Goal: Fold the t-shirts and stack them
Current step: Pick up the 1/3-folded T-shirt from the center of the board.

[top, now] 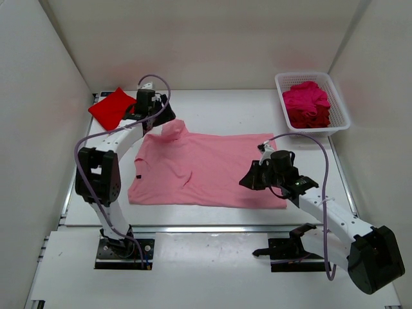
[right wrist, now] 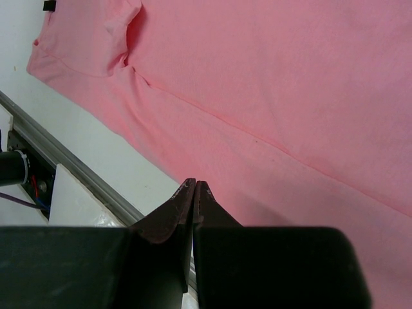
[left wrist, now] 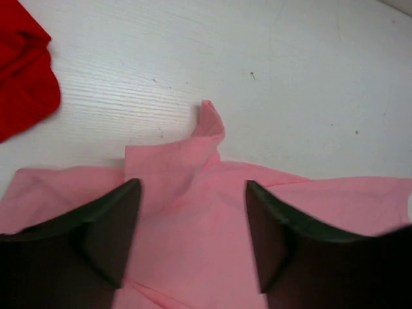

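well, pink shirt (top: 206,170) lies spread

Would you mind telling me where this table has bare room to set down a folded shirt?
Widest: the far strip of table between the left gripper and the basket, beyond the pink shirt. Crowded: the red shirt corner and the middle, under the shirt and right gripper.

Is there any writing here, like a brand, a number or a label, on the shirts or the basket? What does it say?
No text can be read in any view.
Small dark tag at the edge of the light pink cloth t-shirt: too small to read.
Folded bright red cloth t-shirt: no lettering shows.
White plastic lattice basket: no lettering shows.
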Motion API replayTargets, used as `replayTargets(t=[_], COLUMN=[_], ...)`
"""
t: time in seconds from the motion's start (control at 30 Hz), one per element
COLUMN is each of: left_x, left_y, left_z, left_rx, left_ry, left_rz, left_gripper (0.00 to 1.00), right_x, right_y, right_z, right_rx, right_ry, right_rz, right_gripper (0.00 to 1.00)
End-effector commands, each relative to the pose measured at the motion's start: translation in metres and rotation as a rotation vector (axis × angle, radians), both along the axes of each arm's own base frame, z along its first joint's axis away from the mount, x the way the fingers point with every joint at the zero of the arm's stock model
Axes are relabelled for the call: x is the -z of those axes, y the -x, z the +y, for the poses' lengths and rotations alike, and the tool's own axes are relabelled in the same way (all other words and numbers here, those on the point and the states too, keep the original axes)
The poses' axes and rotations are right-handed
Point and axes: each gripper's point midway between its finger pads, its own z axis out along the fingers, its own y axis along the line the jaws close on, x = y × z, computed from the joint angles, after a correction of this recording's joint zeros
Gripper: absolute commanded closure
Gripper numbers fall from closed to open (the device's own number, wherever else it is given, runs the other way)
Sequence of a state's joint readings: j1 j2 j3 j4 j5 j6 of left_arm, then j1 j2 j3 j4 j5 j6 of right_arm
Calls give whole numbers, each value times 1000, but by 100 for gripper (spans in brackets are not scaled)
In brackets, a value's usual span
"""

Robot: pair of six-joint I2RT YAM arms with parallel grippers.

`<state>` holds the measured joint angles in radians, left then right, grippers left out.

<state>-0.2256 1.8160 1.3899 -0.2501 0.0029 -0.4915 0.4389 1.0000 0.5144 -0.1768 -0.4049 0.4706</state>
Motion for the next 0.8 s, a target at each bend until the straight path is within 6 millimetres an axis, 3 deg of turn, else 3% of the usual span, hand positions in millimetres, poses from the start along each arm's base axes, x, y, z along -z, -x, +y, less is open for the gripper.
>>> replayTargets(t=[0.0,0.07,0.17,0.27,0.47,0.63,0.67,0.7,0.73,0.77], left_x=[-6,-5,-2,3,49,77,79,89,82,93], left_y=[7,7,8,-8,-28,-34,-34,-31,-32,-27], left_z=[20,25,13,10,48,49,43,49,45,46], left_rx=[-42,-51,-29,-29,-164,-177,-176,-213,-229,-237], left_ry=[14,22,21,7,82,97,94,90,132,163], left_rz=[-33,-26,-17,-4,116,173,181,203,187,194], left_gripper=[17,16,20,34,49,55,57,57,58,57], right_x=[-10,-10,-10,-10,-5,1,1,3,2,3], right_y=[-4,-2,-2,-3,-3,-3,-3,-2,-2,-3], right_z=[-3,-3,-2,-3,-1,-1,1,0,3,3], right_rx=[13,6,0,3,-6,-11,-15,-12,-18,-16], right_ry=[-14,-12,-7,-9,11,13,14,21,17,26], right_rz=[-48,-46,-45,-44,-31,-8,-3,2,1,-3], right_gripper=[100,100,100,100,100,100,100,100,100,100])
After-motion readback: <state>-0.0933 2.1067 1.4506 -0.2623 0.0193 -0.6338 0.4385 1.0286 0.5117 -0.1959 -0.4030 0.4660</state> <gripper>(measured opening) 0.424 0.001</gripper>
